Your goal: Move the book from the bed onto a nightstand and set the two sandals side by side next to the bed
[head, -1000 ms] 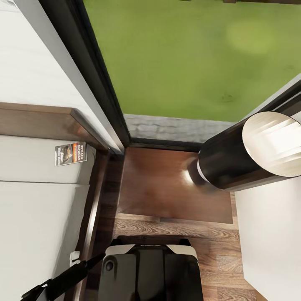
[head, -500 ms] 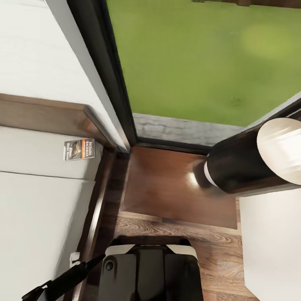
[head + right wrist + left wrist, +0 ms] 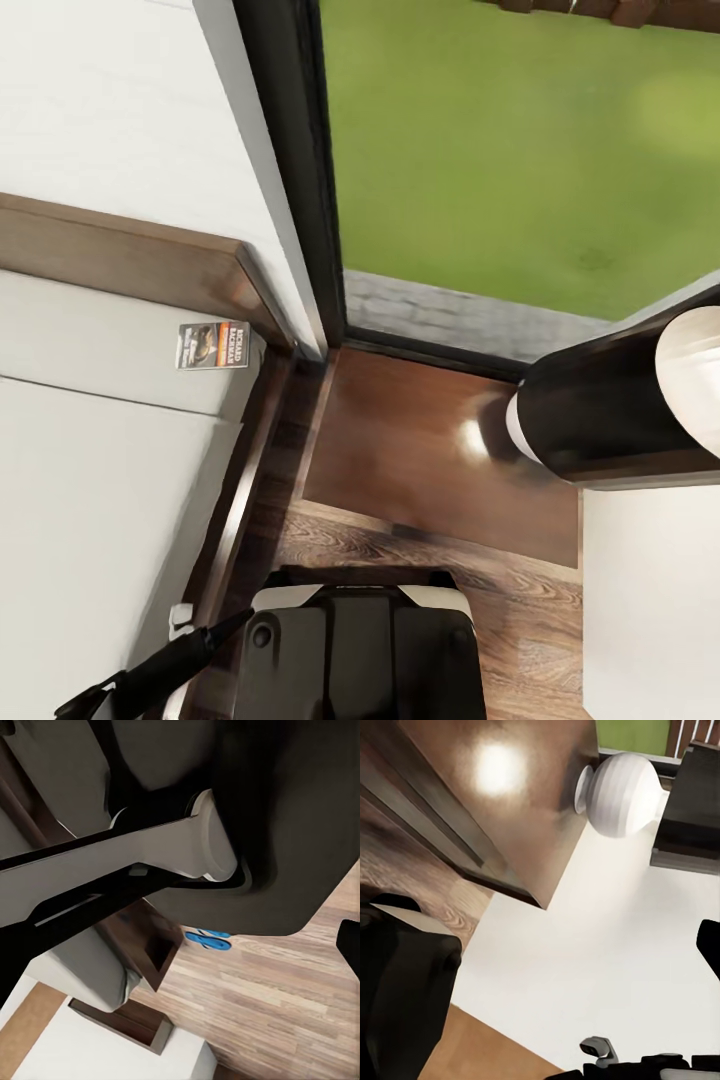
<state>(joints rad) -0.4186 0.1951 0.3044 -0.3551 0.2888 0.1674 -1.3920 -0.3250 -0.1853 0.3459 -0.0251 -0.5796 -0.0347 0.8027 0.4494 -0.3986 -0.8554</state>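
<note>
Robot base (image 3: 360,650) faces the bedroom corner, parked on the wood floor (image 3: 420,560) right in front of the nightstand (image 3: 420,450). The nightstand's glossy surface is bare apart from the lamp and a light glare spot.

Book (image 3: 212,345) lies flat on the bed (image 3: 90,480), on the off-white mattress near the top corner, just beside the dark headboard (image 3: 130,260) and close to the frame edge on the nightstand side. Cover up, orange band and white lettering readable. Nothing touching it.

Window (image 3: 520,150) behind the nightstand shows grass, dark frame running down to the corner. A dark cylindrical lamp shade (image 3: 620,400) with a pale inside hangs over the nightstand's right side. Left wrist view gives the white round lamp base (image 3: 619,791) at the edge of the nightstand top, next to a white wall.

Left arm (image 3: 150,675) is tucked low by the bed frame, at the lower left of the head view. Left claw: cannot tell if spread or pressed together. Right claw: same, cannot tell.

Right wrist view looks past the robot's own body to the plank floor; the two sandals (image 3: 210,938) sit there, bright blue, close together, near the foot end of the bed frame (image 3: 142,945).
</note>
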